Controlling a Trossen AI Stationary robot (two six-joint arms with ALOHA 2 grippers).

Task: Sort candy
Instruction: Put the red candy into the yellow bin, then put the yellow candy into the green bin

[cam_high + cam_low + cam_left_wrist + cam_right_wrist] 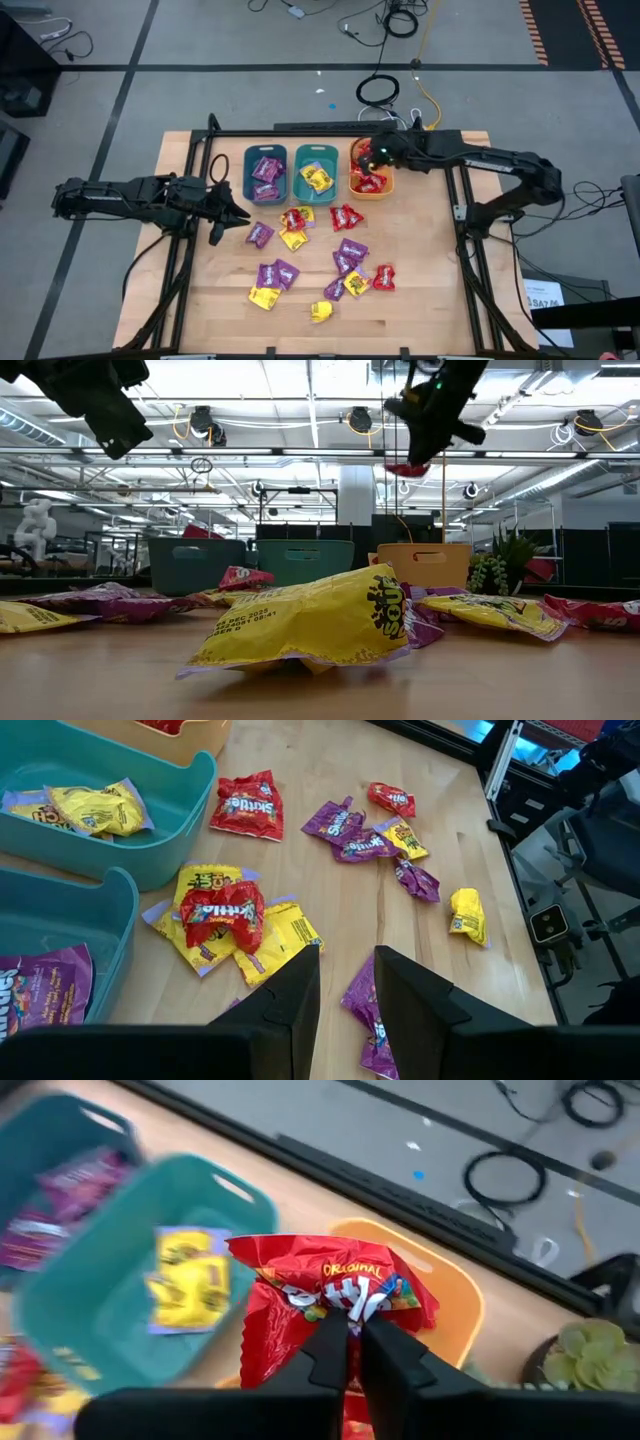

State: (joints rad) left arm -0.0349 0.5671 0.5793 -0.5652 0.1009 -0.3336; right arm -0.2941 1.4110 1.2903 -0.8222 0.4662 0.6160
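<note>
Several purple, yellow and red candy packets lie loose on the wooden table. Purple candy lies in the left teal bin, yellow candy in the middle teal bin, red candy in the orange bin. My right gripper hangs above the orange bin, shut on a red candy packet. My left gripper waits open over the table's left side, above the loose candy, with nothing between its fingers. My right gripper pinches the red packet between its two fingertips at a crumpled spot near the wrapper's middle. The fingers slant down from the table's right. The packet is lifted clear and hangs crinkled at the fingertips, above the orange bin.
A small green plant stands beyond the orange bin at the far right. The three bins stand side by side along the far edge. A black metal frame borders the table. Bare wood lies at the near right.
</note>
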